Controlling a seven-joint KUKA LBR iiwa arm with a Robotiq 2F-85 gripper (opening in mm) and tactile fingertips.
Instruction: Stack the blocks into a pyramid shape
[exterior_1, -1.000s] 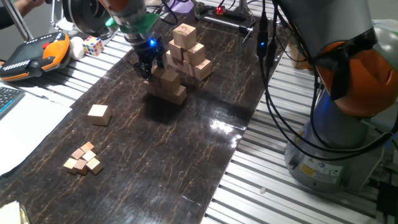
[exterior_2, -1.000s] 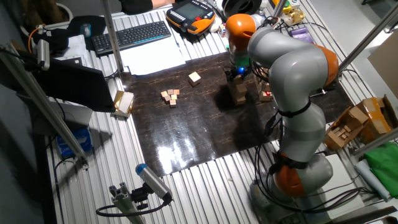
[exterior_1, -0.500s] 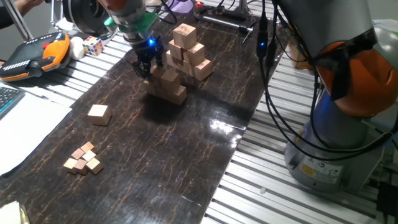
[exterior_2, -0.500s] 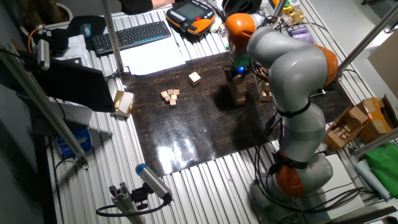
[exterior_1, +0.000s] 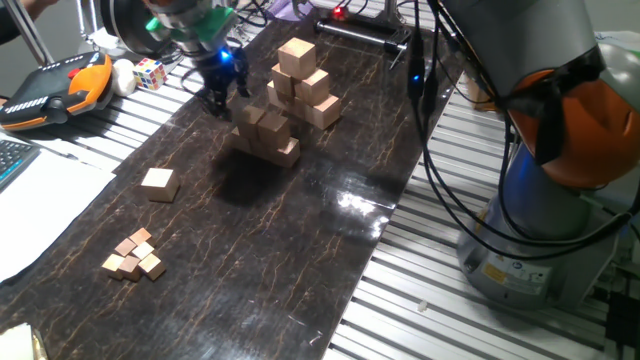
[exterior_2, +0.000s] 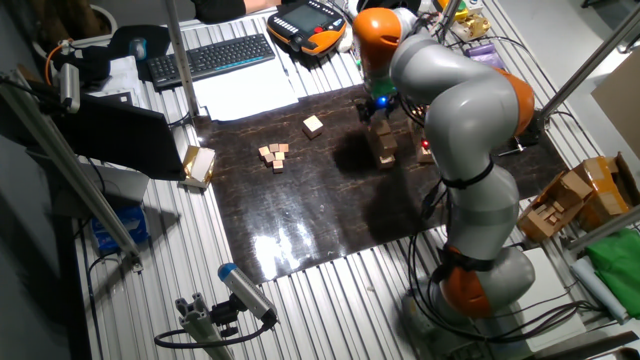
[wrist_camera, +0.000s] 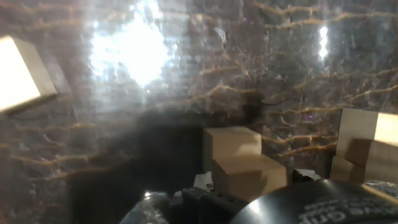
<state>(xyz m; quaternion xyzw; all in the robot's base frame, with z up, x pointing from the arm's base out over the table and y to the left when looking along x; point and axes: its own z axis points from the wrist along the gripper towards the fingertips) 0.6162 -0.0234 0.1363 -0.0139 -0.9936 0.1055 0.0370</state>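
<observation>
Fixed views both show the dark mat (exterior_1: 300, 220) with the arm (exterior_2: 450, 100) over its far end. On it, largest first: a taller stack of bigger cubes (exterior_1: 300, 85), then right in front of it the pyramid shape (exterior_1: 265, 132) of mid-sized blocks, one loose block (exterior_1: 158, 183) well apart toward the near-left, and a cluster of tiny cubes (exterior_1: 133, 255) nearest.

The gripper (exterior_1: 222, 88) hangs just beside the pyramid, on its far-left side, carrying nothing that I can see; the fingers are spread.

Likely step: fetch the loose block. Come down square over it, grip opposite faces, and set it down gently so the pile doesn't shift.

Hand view alone shows the pyramid's cube faces (wrist_camera: 239, 158) up close, offset from each other; the fingers are partly visible along the bottom edge.
</observation>
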